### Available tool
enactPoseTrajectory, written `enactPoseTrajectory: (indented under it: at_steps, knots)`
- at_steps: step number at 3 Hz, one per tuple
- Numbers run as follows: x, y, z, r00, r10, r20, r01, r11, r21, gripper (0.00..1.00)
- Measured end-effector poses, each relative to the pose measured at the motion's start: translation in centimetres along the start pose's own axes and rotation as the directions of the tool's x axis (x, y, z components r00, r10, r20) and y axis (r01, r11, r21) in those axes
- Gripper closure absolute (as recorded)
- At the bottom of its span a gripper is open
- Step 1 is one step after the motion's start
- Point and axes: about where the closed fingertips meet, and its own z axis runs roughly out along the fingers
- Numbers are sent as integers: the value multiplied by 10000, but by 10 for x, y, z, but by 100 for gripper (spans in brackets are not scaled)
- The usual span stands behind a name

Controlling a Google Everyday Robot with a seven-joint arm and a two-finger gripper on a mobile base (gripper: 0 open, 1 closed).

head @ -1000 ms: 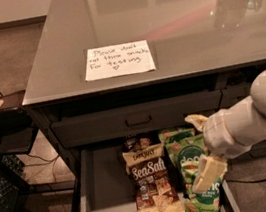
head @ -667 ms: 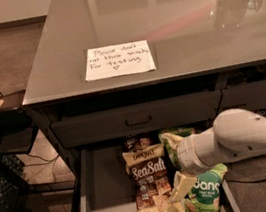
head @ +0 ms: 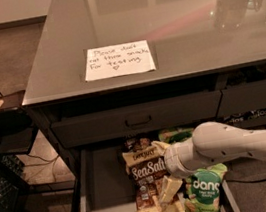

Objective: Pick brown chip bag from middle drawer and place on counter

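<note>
End effector (head: pixel 168 189), chip bag (head: pixel 146 178) rt edge

Your robot's cream-coloured gripper (head: pixel 168 191) hangs over the tall brown chip bag (head: pixel 145 174) and covers its lower right edge. The white robot arm (head: pixel 240 143) runs off at the right and hides the top of the green-and-white snack bag (head: pixel 207 194). The dark-grey metal middle drawer (head: pixel 105 199) is cut off at the bottom. The writing on the white paper note (head: pixel 118 60) blurs.
</note>
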Motion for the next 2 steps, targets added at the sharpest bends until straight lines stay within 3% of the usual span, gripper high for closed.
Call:
enactPoseTrajectory:
  at_steps: [1,2]
  knots:
    - [4,1,5,9999,114,-68,-114,9999,-46,0]
    - [25,-6,26,9988,446,-184,-447,9990,-40,0]
